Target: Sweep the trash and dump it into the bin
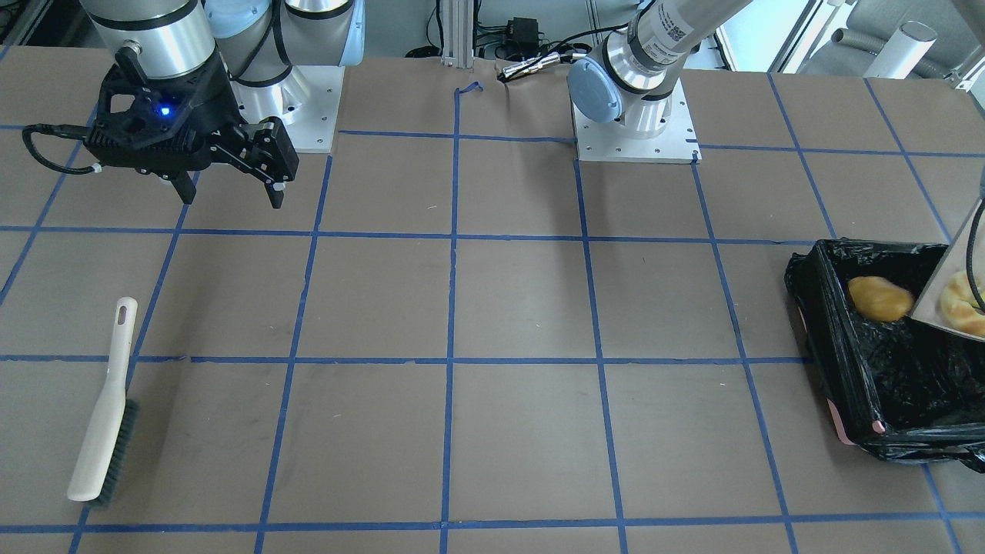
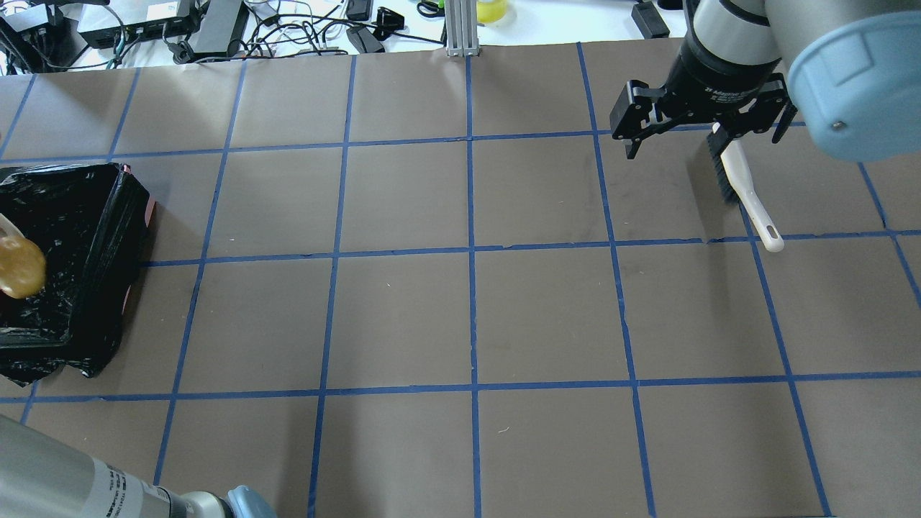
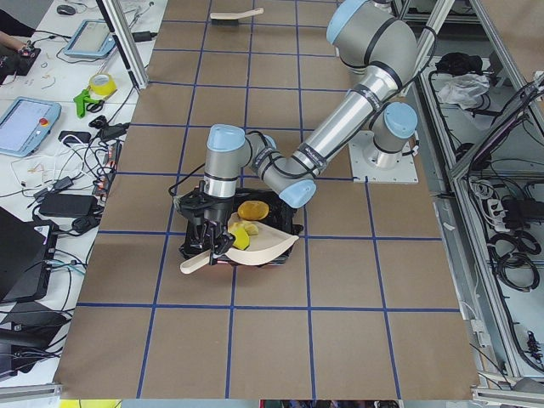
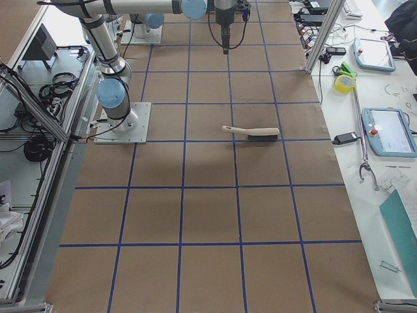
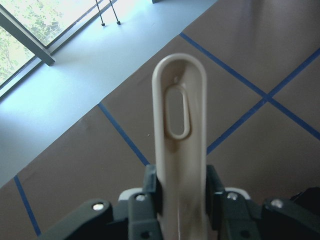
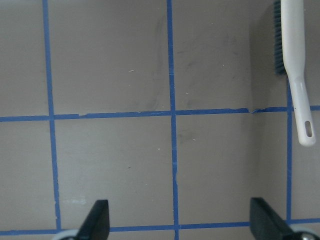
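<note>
My left gripper (image 5: 180, 192) is shut on the handle of the beige dustpan (image 3: 259, 242), which is tilted over the bin (image 1: 885, 385), a box lined with black plastic. An amber lump of trash (image 1: 879, 298) sits at the pan's lip, inside the bin's outline; I cannot tell whether it rests or falls. A tan bread-like half-ring (image 1: 966, 302) and a yellow wedge (image 3: 240, 236) lie on the pan. My right gripper (image 1: 231, 196) hangs open and empty above the table near its base. The beige brush (image 1: 104, 400) lies flat on the table, apart from that gripper.
The bin (image 2: 93, 216) stands at the table's end on my left. Both arm bases (image 1: 635, 127) are bolted along the robot's edge. Cables and boxes (image 2: 180, 29) lie beyond the far edge. Blue tape lines grid the brown table.
</note>
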`<state>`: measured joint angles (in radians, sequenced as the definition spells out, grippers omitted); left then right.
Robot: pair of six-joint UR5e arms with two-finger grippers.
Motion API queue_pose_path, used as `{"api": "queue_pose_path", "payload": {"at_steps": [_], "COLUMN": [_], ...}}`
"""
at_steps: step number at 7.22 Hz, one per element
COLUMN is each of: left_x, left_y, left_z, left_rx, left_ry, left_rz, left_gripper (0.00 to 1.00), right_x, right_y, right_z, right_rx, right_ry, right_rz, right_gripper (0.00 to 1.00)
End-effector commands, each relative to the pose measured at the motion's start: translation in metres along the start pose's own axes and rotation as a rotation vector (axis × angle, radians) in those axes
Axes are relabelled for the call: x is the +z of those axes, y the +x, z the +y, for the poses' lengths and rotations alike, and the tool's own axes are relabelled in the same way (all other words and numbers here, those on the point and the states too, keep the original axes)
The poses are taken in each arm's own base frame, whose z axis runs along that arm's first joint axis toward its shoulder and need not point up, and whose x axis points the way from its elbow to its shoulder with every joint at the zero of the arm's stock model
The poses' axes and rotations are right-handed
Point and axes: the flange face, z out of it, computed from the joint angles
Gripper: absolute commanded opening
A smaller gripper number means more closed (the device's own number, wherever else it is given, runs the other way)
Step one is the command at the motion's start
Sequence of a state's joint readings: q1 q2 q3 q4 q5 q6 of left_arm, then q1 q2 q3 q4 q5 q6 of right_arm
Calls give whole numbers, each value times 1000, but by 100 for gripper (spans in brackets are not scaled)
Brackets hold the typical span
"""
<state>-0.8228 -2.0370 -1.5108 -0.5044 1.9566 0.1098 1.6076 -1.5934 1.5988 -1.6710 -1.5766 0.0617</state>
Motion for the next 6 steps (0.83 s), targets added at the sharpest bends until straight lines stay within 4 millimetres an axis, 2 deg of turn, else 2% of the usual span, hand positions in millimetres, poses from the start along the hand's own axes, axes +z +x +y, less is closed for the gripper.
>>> {"api": "queue_pose_path", "payload": {"at_steps": [1, 3, 4, 5, 6], "left_x": [-2, -1, -7, -21, -27], "left_y": [7, 9, 23, 38, 47], "left_z": [2, 4, 6, 7, 8], "left_rx": [12, 21, 43, 83, 104], "left_ry": [0, 15, 27, 39, 45], "left_rz": [-34, -78, -100, -145, -147], "left_gripper": [0, 0, 0, 0, 0], "right_x": [-1, -1, 0, 0, 0], "right_y": [-4, -4, -4, -4, -4], "right_z": [-1, 0, 1, 1, 1], "right_rx": [-5, -5, -5, -5, -5], "right_ry": [7, 4, -2, -4, -5], "right_rz": [-39, -44, -43, -41, -42], "right_gripper": [99, 100, 100, 100, 100]}}
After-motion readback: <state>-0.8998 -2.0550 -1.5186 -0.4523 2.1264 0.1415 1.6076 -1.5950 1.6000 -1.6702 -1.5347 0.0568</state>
